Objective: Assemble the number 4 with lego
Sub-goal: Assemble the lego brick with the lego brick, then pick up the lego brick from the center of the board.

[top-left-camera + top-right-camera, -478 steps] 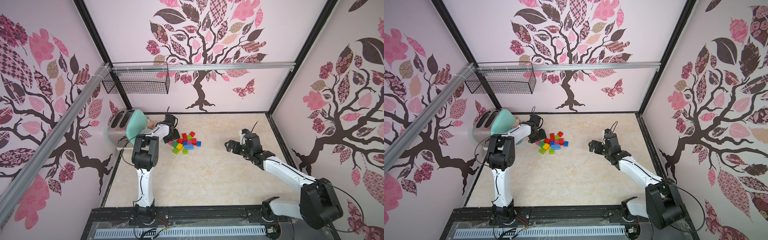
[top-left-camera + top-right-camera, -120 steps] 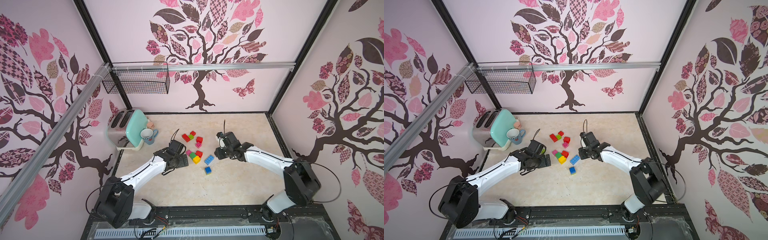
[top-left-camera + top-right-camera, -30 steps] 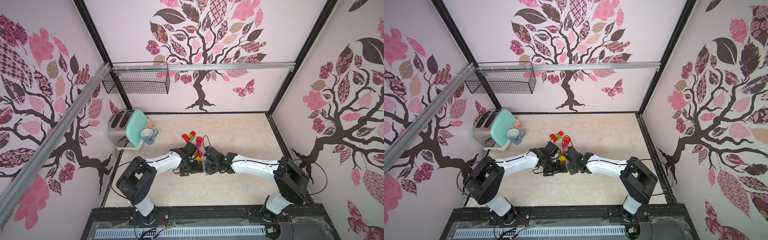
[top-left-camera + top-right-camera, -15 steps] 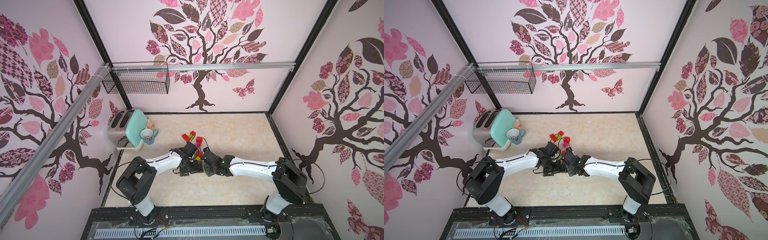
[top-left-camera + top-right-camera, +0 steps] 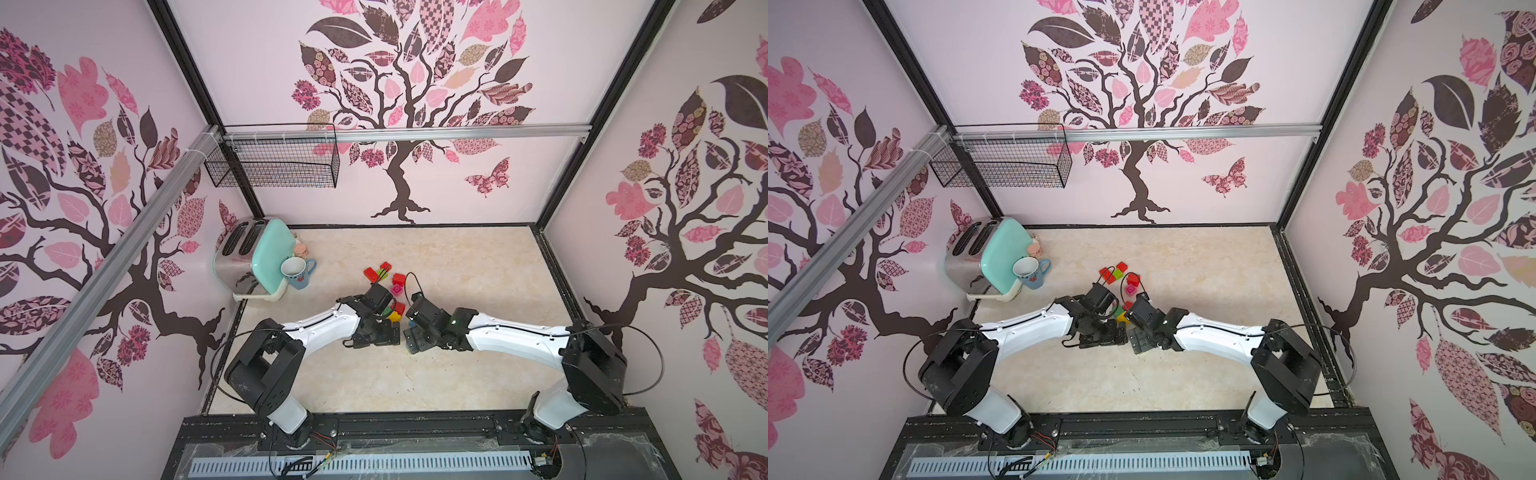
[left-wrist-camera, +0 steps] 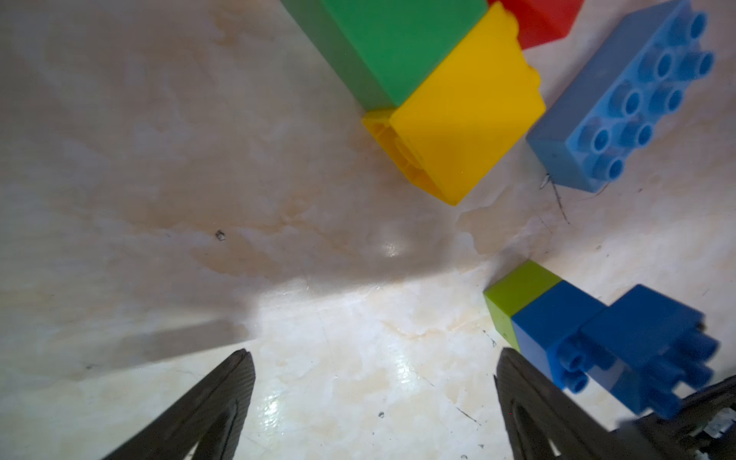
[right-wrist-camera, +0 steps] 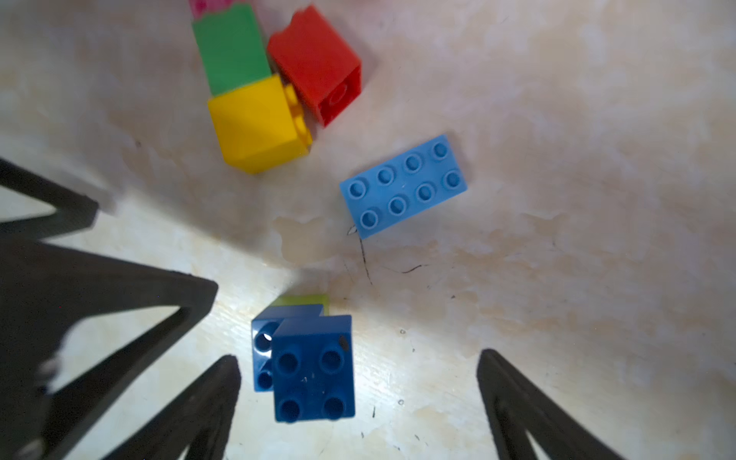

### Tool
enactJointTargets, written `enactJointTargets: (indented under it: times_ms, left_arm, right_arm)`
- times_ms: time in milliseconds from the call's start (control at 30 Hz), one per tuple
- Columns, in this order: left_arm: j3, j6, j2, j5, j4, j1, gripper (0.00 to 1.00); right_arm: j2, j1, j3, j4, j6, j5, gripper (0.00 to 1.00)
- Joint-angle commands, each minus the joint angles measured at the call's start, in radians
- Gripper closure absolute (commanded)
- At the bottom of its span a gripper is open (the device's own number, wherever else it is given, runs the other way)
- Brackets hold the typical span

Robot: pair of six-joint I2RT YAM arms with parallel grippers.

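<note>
A: What did the top views give?

B: Both arms stretched over the pale marbled worktop (image 5: 457,257), the left hand (image 5: 380,336) and right hand (image 5: 417,340) almost nose to nose. The lego (image 5: 398,279) lay just beyond them, a few red pieces farthest back, well apart from the mug (image 5: 298,277). The wrists hid the nearest pieces.

A: The left wrist view?

B: The left hand (image 6: 374,354) was spread wide over bare worktop, holding nothing. Beside one finger a small stack (image 6: 597,338) seemed to stand upright: a lime brick (image 6: 517,292) at the foot, two dark blue above, the top one stepped sideways. Farther out a green and yellow pair (image 6: 438,79) lay on its side, near a light blue brick (image 6: 621,103) with its studs up.

A: And the right wrist view?

B: The right hand (image 7: 357,356) was wide open too and gripped nothing. The stack stood between its fingers, nearer one, touching neither as far as I could tell. Straight past it the light blue brick lay flat, eight studs in two rows, its long axis almost along the line between the fingertips. I judged that hand the nearer one, and that it would need a wrist turn to close on the brick's long sides. Everything was glossy, hard, square-edged plastic; a red brick (image 7: 318,59) lay tipped over, its hollow underside showing.
</note>
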Motion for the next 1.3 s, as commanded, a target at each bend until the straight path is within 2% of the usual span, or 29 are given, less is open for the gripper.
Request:
enactJointTargets:
  times_ms: [0,100,233,333,400,567,800,1033,1267]
  left_arm:
    - [0.07,0.048,0.035,-0.031,-0.021,-0.001,0.05]
    - [0.118,0.062,0.067,-0.023,-0.022,-0.017,0.11]
    - [0.175,0.077,0.118,-0.021,-0.014,-0.033,0.25]
    - [0.222,0.09,0.17,-0.035,-0.008,-0.037,0.35]
    - [0.248,0.097,0.198,-0.044,-0.001,-0.037,0.38]
    - [0.284,0.143,0.245,-0.055,0.039,-0.044,0.38]
    - [0.35,0.218,0.313,-0.136,0.052,-0.066,0.37]
    - [0.354,0.276,0.327,-0.126,0.109,-0.089,0.3]
    - [0.328,0.278,0.284,-0.213,0.069,-0.089,0.3]
  right_arm:
    - [-0.112,-0.001,-0.043,0.041,0.015,0.108,0.01]
    - [-0.193,-0.001,-0.103,0.091,0.032,0.158,0.01]
    - [-0.292,-0.003,-0.205,0.172,0.049,0.202,0.01]
    - [-0.325,-0.003,-0.234,0.169,0.084,0.239,0.01]
    - [-0.336,-0.004,-0.242,0.158,0.099,0.263,0.01]
    - [-0.362,-0.006,-0.267,0.151,0.116,0.297,0.01]
    - [-0.382,-0.005,-0.278,0.166,0.109,0.286,0.01]
    - [-0.391,-0.005,-0.288,0.174,0.103,0.286,0.01]
    - [-0.399,-0.006,-0.307,0.181,0.112,0.298,0.01]
